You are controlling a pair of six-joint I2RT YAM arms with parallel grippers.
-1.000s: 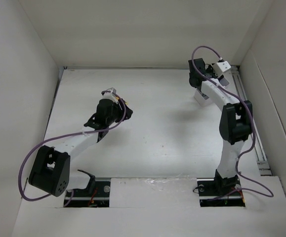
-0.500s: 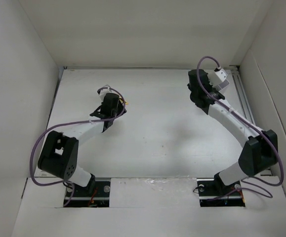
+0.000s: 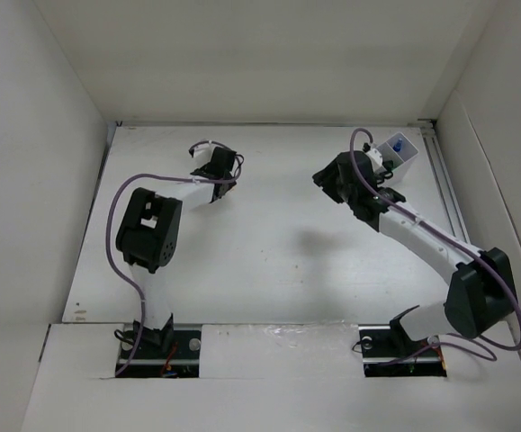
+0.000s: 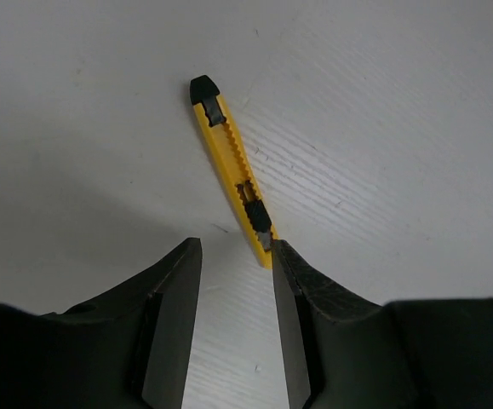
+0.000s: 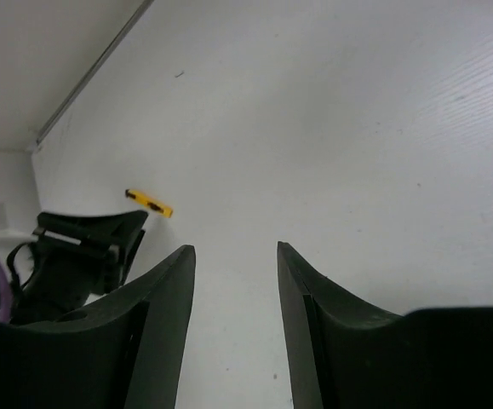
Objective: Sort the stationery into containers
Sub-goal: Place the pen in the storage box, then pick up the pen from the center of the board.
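Note:
A thin yellow cutter with a black end and slider, lies flat on the white table. My left gripper (image 4: 235,247) is open just short of it, and the cutter's near end shows beside the right fingertip (image 4: 282,256). In the top view the left gripper (image 3: 227,165) is at the back left. My right gripper (image 5: 236,251) is open and empty above bare table, and it sees the cutter (image 5: 148,203) far off. The white box (image 3: 411,155) stands at the back right with a blue-capped bottle (image 3: 399,144) inside. The right gripper (image 3: 325,177) is to the left of it.
White walls enclose the table on the left, back and right. A rail (image 3: 444,193) runs along the right edge. The left arm's gripper (image 5: 84,247) shows in the right wrist view, next to the cutter. Highlighters and scissors are out of view.
The left arm has stretched toward the back, carrying its gripper up to the cutter. The right gripper has swung left and away from the box, uncovering it.

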